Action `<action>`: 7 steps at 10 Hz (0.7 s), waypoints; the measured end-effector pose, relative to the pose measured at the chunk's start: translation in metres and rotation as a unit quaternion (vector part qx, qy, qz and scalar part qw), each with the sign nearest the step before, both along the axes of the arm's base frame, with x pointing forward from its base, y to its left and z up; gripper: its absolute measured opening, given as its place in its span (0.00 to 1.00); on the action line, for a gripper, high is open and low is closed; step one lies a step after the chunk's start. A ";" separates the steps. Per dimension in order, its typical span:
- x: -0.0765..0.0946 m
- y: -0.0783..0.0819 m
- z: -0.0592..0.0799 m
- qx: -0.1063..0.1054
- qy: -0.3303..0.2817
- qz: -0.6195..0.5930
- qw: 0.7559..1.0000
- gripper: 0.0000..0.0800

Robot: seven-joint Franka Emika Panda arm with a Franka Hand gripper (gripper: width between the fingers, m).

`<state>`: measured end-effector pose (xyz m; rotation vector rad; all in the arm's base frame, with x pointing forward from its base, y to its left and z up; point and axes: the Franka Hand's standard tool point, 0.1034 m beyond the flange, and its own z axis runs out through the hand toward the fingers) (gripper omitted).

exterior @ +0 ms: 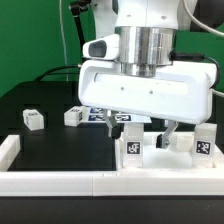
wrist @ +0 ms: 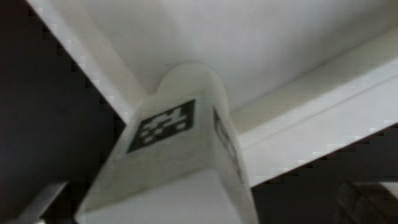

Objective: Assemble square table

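The white square tabletop [exterior: 155, 166] lies flat at the front of the exterior view's right; in the wrist view it is the pale slab [wrist: 267, 50]. A white tagged leg [exterior: 131, 148] stands upright on its near-left corner and fills the middle of the wrist view [wrist: 169, 150]. My gripper [exterior: 138, 128] hangs right over that leg, open, one finger on each side and both apart from it. In the wrist view the gripper [wrist: 205, 202] shows only as dark fingertips [wrist: 48, 205] at the picture's edges. One more tagged leg stands on the slab's right part.
Two loose tagged legs [exterior: 33, 118] [exterior: 73, 116] lie on the black table at the exterior view's left. The marker board [exterior: 97, 113] lies behind the gripper. A long white rail [exterior: 50, 180] runs along the front edge and turns up at the left [exterior: 8, 148].
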<state>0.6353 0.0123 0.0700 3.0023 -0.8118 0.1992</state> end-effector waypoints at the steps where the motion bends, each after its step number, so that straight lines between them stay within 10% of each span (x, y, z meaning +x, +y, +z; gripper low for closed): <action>1: -0.001 0.000 -0.001 0.001 0.001 -0.013 1.000 0.77; 2: -0.001 0.000 -0.001 0.004 0.000 -0.029 1.000 0.77; 5: -0.001 -0.009 -0.001 0.011 -0.006 -0.135 0.991 0.37; 7: -0.001 -0.011 -0.001 0.016 -0.009 -0.183 0.983 0.37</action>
